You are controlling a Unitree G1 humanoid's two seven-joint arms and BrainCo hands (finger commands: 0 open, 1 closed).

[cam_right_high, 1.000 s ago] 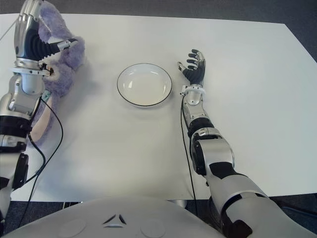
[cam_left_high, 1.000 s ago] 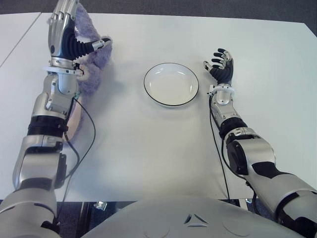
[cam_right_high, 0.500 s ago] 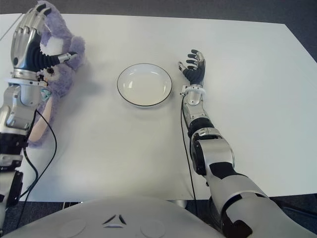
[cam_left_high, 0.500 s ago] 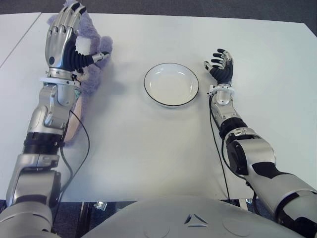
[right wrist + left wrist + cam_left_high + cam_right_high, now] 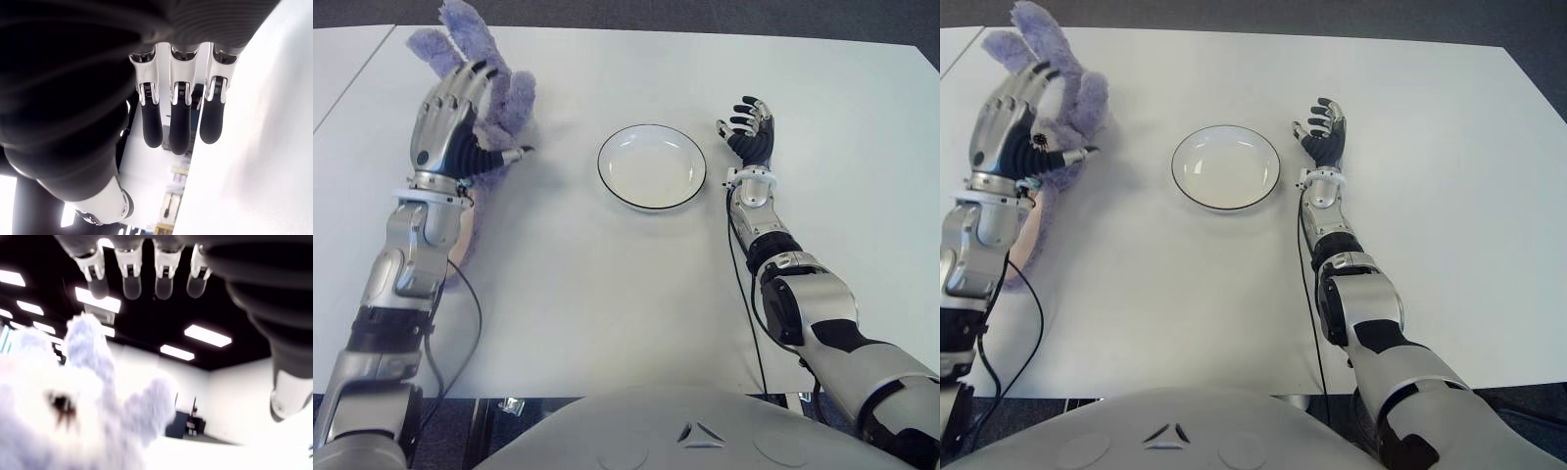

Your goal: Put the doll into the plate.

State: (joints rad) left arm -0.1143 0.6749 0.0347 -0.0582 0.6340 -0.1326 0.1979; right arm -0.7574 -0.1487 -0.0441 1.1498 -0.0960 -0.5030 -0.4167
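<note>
Purple and fluffy, the doll (image 5: 484, 93) is at the far left part of the white table (image 5: 607, 274), well apart from the plate (image 5: 652, 165). Your left hand (image 5: 458, 125) is placed over the front of the doll, between it and the camera. In the left wrist view its fingers (image 5: 131, 269) are stretched out above the doll and its thumb stands off to the side, so the hand is spread and it closes on nothing. You can see the doll's ears pointing up behind the hand. The plate is white with a dark rim and it holds nothing. Your right hand (image 5: 749, 127) is just beside the plate, on its right side, with relaxed fingers and nothing in it.
</note>
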